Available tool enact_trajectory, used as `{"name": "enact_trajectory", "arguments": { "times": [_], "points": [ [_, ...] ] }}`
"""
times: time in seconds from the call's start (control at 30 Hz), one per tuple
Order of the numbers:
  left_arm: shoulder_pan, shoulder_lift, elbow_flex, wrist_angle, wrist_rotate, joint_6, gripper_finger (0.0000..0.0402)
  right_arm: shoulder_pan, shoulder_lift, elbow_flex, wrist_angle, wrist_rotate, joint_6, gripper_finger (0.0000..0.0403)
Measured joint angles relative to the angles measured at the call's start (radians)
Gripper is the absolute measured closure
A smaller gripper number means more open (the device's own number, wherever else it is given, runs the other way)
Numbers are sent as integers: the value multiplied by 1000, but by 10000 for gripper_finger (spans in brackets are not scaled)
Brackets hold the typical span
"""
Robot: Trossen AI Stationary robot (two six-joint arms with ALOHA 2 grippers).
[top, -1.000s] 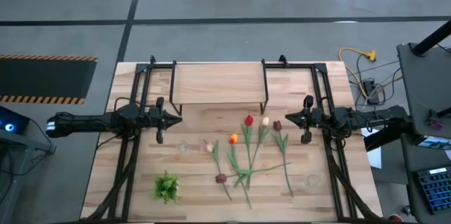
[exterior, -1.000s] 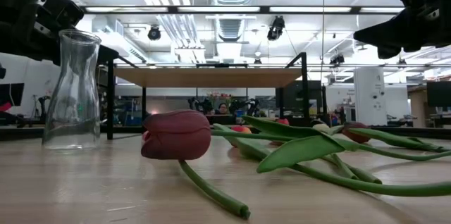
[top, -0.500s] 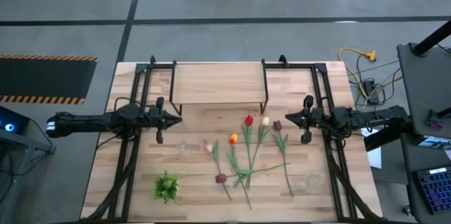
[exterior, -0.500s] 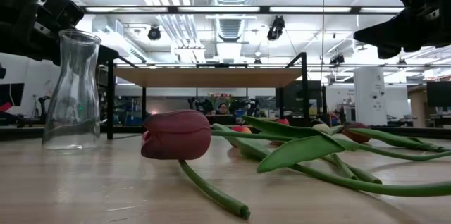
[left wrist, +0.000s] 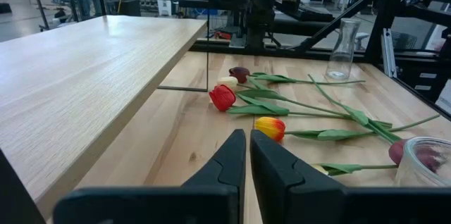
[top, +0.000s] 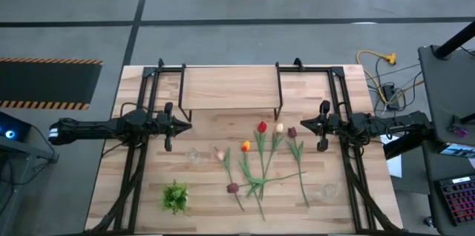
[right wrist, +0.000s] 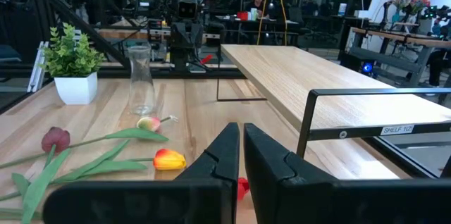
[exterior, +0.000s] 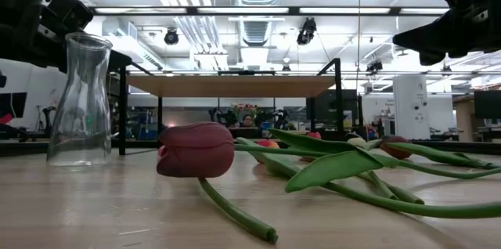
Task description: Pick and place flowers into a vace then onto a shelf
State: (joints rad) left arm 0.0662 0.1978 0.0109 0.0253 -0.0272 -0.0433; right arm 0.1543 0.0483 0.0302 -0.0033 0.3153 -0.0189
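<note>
Several tulips (top: 261,158) lie flat on the tabletop in front of the shelf (top: 230,87), stems toward the near edge: red (left wrist: 223,97), cream, maroon, orange (right wrist: 169,159), pink (right wrist: 149,123) and dark maroon (exterior: 196,149). A clear glass vase (exterior: 78,100) stands upright left of them; a second vase (top: 329,189) stands near the right. My left gripper (top: 185,123) hovers shut left of the flowers, above the table. My right gripper (top: 303,125) hovers shut on their right. In the wrist views the left gripper (left wrist: 248,160) and right gripper (right wrist: 236,150) hold nothing.
A green leafy tuft in a white pot (top: 175,197) stands near the table's near left corner. The shelf's black legs (top: 280,110) rest on the table behind the flowers. Black arm frames (top: 137,162) run along both sides. Bare wood lies between the vase and the tuft.
</note>
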Motion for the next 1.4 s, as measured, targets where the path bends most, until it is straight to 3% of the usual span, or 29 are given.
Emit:
{"name": "enact_trajectory", "arguments": {
  "times": [1.4],
  "points": [
    [0, 0, 0, 0, 0, 0, 396, 0, 0, 0, 32, 0, 6, 390]
  ]
}}
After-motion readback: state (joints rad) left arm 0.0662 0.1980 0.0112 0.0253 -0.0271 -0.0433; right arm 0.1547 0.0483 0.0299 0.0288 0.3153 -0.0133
